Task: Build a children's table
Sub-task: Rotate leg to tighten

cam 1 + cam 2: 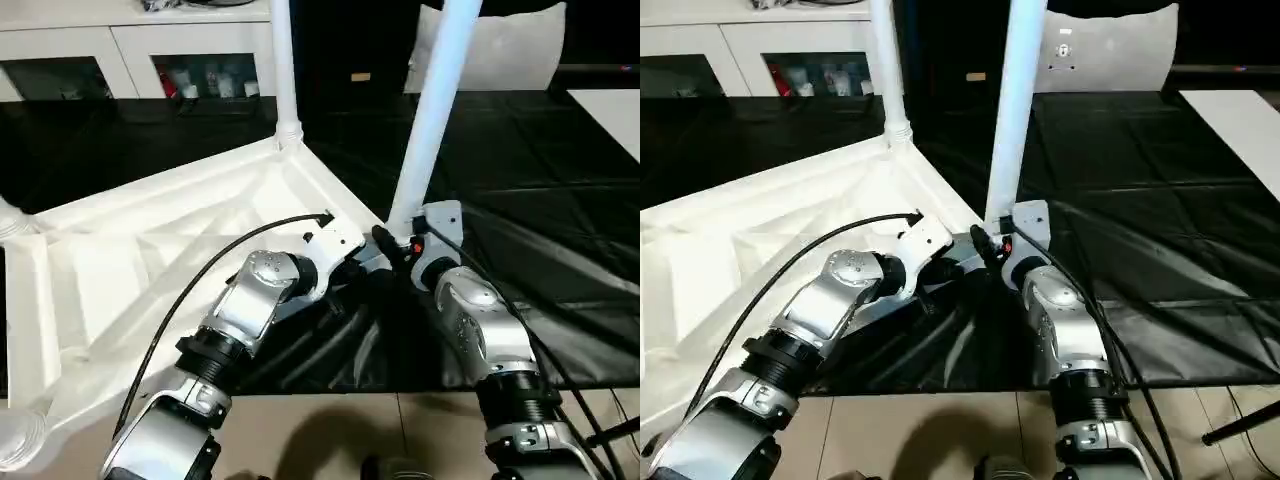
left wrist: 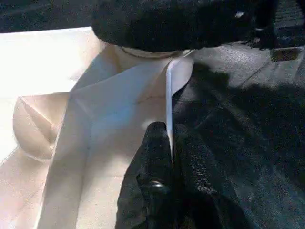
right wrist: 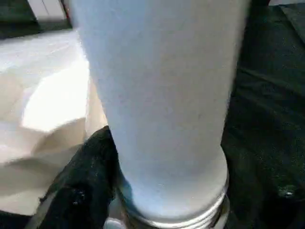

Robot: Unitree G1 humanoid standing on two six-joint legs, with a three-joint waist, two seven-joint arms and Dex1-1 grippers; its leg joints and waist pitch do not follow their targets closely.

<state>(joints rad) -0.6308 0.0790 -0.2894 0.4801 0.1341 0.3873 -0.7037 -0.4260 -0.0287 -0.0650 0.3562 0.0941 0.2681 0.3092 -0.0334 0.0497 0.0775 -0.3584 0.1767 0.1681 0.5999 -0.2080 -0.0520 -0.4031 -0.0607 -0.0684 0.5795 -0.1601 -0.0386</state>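
The children's table top (image 1: 130,270) lies upside down on the black cover, ribs facing up. One white leg (image 1: 284,70) stands upright in the far corner socket. A second leg (image 1: 432,120) rises from the near right corner, leaning slightly right. My right gripper (image 1: 404,246) is at this leg's base, and a black finger (image 3: 90,162) presses against the leg (image 3: 162,95) just above its collar. My left gripper (image 2: 169,133) is shut on the thin rim (image 2: 167,90) of the top, close to that same corner. Another flared collar (image 1: 10,225) shows at the left edge.
The black cover (image 1: 530,180) spreads to the right and back. White cabinets (image 1: 130,50) with glass fronts line the far wall. A white board (image 1: 510,50) leans at the back right. Tiled floor (image 1: 330,430) lies in front, between my forearms.
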